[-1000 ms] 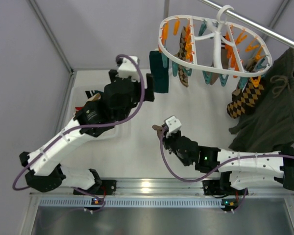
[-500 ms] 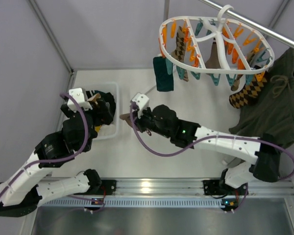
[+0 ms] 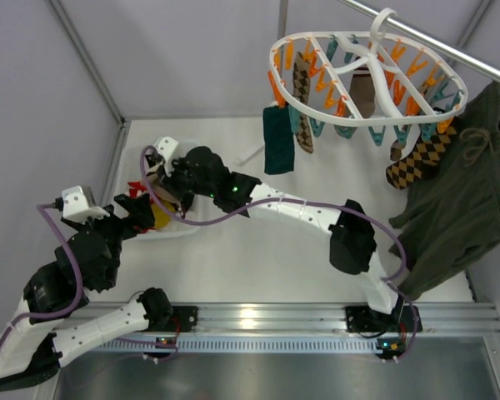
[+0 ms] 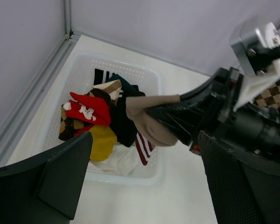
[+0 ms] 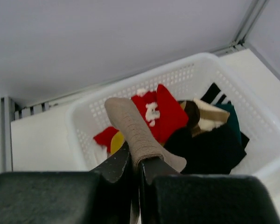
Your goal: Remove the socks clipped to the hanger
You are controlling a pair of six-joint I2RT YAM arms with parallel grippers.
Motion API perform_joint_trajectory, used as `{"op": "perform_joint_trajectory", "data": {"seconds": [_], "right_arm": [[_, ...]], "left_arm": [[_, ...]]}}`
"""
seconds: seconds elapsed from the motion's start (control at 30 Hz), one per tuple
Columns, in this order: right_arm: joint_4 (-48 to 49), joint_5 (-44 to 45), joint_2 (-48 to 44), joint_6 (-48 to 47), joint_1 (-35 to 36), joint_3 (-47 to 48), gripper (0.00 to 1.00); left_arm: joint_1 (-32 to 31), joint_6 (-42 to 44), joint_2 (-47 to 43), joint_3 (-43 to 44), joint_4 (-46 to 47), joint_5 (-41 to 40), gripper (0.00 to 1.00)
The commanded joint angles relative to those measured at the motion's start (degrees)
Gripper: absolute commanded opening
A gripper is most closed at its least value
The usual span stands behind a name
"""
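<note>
The white oval hanger with orange and teal clips hangs at the top right. Clipped to it are a dark teal sock, a brown patterned sock and an argyle sock. My right gripper reaches far left and is shut on a tan sock, held over the white basket. My left gripper is open and empty, just near of the basket. In its view the tan sock hangs from the right gripper's fingers.
The basket holds several loose socks, red, yellow, black and striped. A large dark green garment hangs at the right from the metal rail. Grey walls close in the left and back.
My right arm swung left with the tan sock, from table centre to over the basket. My left arm drew back from the hanger to the near left. The hanger has shifted slightly.
</note>
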Motion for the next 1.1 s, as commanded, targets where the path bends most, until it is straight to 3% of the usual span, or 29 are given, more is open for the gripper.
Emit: {"op": "perform_joint_trajectory", "data": {"seconds": [0.0, 0.03, 0.07, 0.1, 0.13, 0.33, 0.57, 0.67, 0.7, 0.8, 0.93, 1.07], "right_arm": [[-2.55, -4.05, 8.79, 0.21, -1.78, 14.15, 0.04], [-3.61, -4.32, 10.92, 0.30, -1.95, 17.23, 0.08], [-5.53, -3.97, 14.16, 0.22, -2.13, 22.31, 0.41], [-6.07, -3.01, 15.24, 0.48, -2.22, 23.93, 0.66], [-6.25, -1.00, 15.77, 0.57, -2.22, 24.64, 0.83], [-5.99, 1.65, 7.27, 0.92, -2.57, 15.80, 0.96], [-9.77, 1.14, -16.96, 5.13, -2.48, -4.24, 0.99], [-12.05, -2.73, -27.59, 6.71, -2.48, -14.97, 1.00], [-12.58, -2.65, -30.25, 7.59, -2.40, -17.52, 0.99], [-13.46, 0.94, -40.98, 10.76, -2.48, -28.24, 0.99], [-15.39, 1.05, -53.81, 13.57, -2.48, -41.49, 0.99], [-16.88, -1.24, -67.68, 15.51, -2.31, -50.05, 1.00]], "left_arm": [[0.12, -0.88, -1.52, -1.93, 0.02, -1.79, 0.98], [0.13, -0.79, -1.43, -2.28, -0.16, -1.53, 0.98], [0.13, -0.53, -1.26, -2.63, -0.07, -1.35, 0.98], [0.04, -0.44, -0.82, -2.64, -0.16, -1.00, 0.98], [0.04, -0.53, -0.73, -2.64, -0.07, -0.48, 0.98], [0.04, -0.44, -0.55, -2.02, 0.46, 4.00, 0.99], [0.04, 1.76, 1.73, -2.98, 6.59, 23.03, 0.99], [0.04, 2.46, 1.99, -7.72, 15.64, 32.63, 0.99], [0.12, 2.90, 2.08, -9.39, 18.27, 40.58, 0.98], [0.13, 5.09, 3.22, -15.37, 30.66, 51.25, 0.99], [0.04, 8.34, 8.48, -20.65, 43.24, 54.28, 0.99], [0.13, 14.05, 17.70, -23.64, 57.28, 51.04, 0.98]]}}
